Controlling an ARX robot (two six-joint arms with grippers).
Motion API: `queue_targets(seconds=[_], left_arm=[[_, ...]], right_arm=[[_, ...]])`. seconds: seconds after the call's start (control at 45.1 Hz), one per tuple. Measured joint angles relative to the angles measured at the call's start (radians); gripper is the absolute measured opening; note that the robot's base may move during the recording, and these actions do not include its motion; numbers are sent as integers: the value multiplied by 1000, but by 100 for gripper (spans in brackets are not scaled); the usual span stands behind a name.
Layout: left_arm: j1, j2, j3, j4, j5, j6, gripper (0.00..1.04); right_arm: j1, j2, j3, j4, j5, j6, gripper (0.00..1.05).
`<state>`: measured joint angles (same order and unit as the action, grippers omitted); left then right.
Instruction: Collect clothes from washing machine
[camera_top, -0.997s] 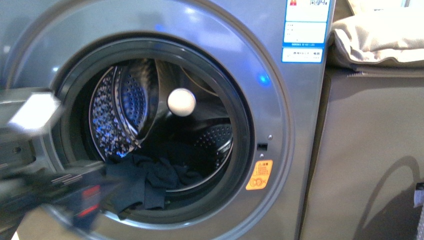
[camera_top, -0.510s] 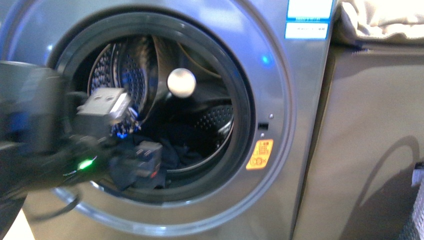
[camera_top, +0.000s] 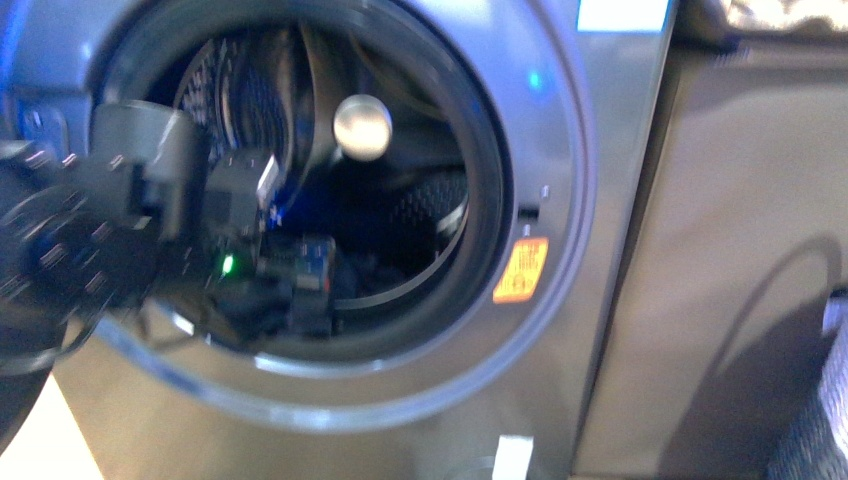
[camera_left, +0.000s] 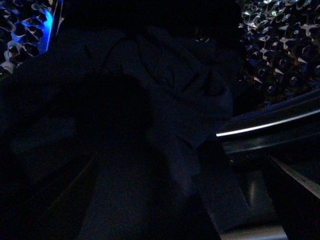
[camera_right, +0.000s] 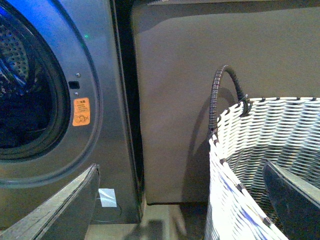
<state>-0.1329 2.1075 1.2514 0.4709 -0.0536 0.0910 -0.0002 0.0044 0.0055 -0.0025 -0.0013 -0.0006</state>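
Little was done. The left tool (camera_top: 300, 285) reached inside the washing machine (camera_top: 560, 150), and the clothes (camera_left: 170, 85) lay heaped in the drum just ahead of it. I could not tell its grip in the dark. The right tool (camera_right: 180, 167) hung spread and empty beside the basket (camera_right: 260, 145).

Floor ahead of the right gripper (camera_right: 180, 170), with 3 things standing on it

In the right wrist view the floor (camera_right: 165, 222) shows only as a dim strip just ahead of the gripper's spread fingers. The grey washing machine (camera_right: 107, 75) stands on it to the gripper's left. The beige sofa side (camera_right: 170, 100) stands straight ahead, with a dark gap between the 2. The white woven basket (camera_right: 270, 130) stands to the gripper's right, and 1 finger is over its rim.
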Motion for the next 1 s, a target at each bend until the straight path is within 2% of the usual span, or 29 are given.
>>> queue_targets(seconds=[0.377,0.532,0.864,0.908,0.997], left_arm=[[-2,116,165,-66,-34,12,98],[-6,178,241,-159,-143,69,98],[-20,228,290,-239,-190,101,98],[-21,233,290,-239,-213,121,94],[-18,240,291,-240,-239,146,74]], right_arm=[[0,0,0,0,0,0,97],[0,0,0,0,0,0,97],[0,0,0,0,0,0,97],[0,0,0,0,0,0,97],[0,0,0,0,0,0,97]])
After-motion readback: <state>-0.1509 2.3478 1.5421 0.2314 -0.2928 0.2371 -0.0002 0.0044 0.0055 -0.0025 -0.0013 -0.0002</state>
